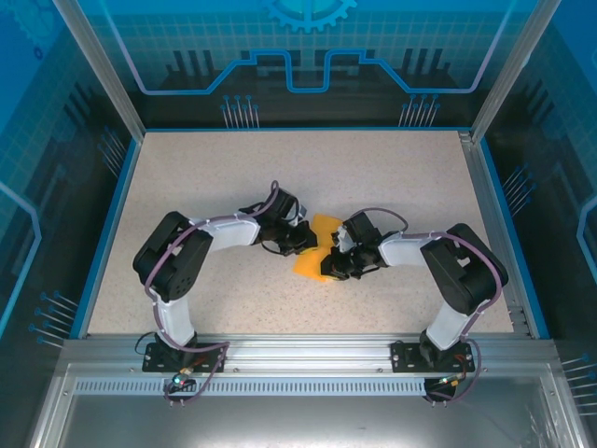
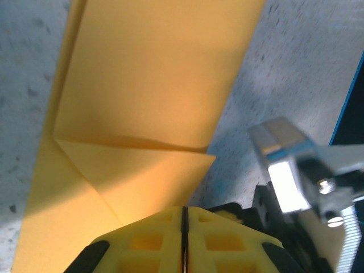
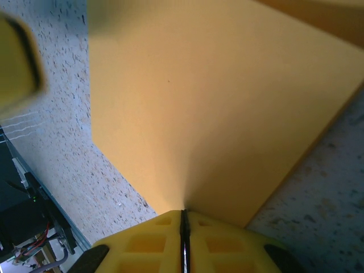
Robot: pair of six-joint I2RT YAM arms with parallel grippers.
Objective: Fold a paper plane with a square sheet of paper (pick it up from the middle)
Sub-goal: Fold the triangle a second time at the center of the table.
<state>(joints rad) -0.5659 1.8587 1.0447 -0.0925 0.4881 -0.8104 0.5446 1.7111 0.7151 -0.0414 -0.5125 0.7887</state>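
The square sheet of paper (image 1: 322,227) is bright orange and lies folded over itself at the middle of the table, between the two arms. In the left wrist view the paper (image 2: 148,85) shows stacked layers and a triangular flap whose lower edge runs into my left gripper (image 2: 183,211). Its yellow jaws are shut on that edge. My right gripper (image 3: 183,215) is shut on the opposite edge of the paper (image 3: 216,96), which fans out from the closed jaws. From above, the left gripper (image 1: 308,241) and right gripper (image 1: 336,263) almost touch across the paper.
The speckled table (image 1: 224,177) is ringed by a blue rim and transparent walls. The right arm's metal and black wrist parts (image 2: 290,182) sit close beside the left fingers. A blurred yellow finger (image 3: 17,62) of the left gripper shows at the upper left.
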